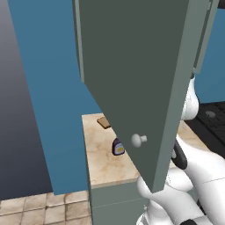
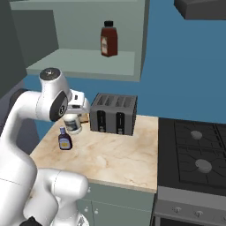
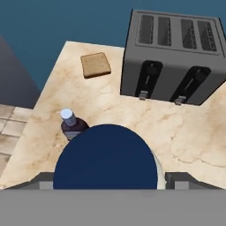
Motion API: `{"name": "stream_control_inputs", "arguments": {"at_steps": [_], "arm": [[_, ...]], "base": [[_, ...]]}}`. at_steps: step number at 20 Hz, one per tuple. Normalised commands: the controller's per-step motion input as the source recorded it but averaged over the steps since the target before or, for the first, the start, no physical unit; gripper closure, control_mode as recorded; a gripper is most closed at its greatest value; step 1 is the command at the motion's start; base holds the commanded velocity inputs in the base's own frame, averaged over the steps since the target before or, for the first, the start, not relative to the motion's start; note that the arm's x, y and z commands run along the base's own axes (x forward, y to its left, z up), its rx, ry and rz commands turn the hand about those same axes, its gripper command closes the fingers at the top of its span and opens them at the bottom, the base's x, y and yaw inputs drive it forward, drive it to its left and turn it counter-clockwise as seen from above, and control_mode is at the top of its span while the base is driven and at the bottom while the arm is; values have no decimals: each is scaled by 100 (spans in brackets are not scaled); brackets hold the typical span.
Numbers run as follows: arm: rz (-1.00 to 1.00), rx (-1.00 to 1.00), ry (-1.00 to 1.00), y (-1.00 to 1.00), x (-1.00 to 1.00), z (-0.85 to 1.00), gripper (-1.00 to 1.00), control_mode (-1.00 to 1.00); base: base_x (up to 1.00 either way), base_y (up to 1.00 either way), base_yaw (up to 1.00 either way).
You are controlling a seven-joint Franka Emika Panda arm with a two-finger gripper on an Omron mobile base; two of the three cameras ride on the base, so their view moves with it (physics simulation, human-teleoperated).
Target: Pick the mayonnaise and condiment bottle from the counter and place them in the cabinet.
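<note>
My gripper (image 2: pixel 73 116) is shut on the mayonnaise (image 2: pixel 73 125), a pale jar whose round dark-blue lid (image 3: pixel 106 156) sits between the fingers in the hand view. The jar hangs just above the left part of the beige marbled counter (image 2: pixel 114 159), in front of the toaster. A reddish-brown condiment bottle (image 2: pixel 108 39) stands upright on the shelf of the open grey-green cabinet (image 2: pixel 79 62). The cabinet door (image 1: pixel 132 66), with its round whitish knob (image 1: pixel 138 139), swings out over the counter (image 1: pixel 101 165).
A small dark purple bottle (image 2: pixel 65 140) with a white cap (image 3: pixel 67 114) stands on the counter right beside the jar. Behind are a dark four-slot toaster (image 2: pixel 114 114) and a bread slice (image 3: pixel 96 65). A black stove (image 2: pixel 194 154) adjoins on the right.
</note>
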Motion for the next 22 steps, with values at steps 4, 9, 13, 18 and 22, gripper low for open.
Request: {"name": "stream_control_inputs", "arguments": {"at_steps": [4,9,13,18,22], "arm": [[0,2,-4,0,-9,57,100,-100],[0,1,-4,0,-8,57,100,-100],[0,1,-4,0,-2,58,100,-100],[0,2,-6,0,-3,54,100,-100],[0,4,-9,0,-9,46,100,-100]], "base": [[0,0,0],[0,0,0],[0,0,0],[0,0,0],[0,0,0]]}}
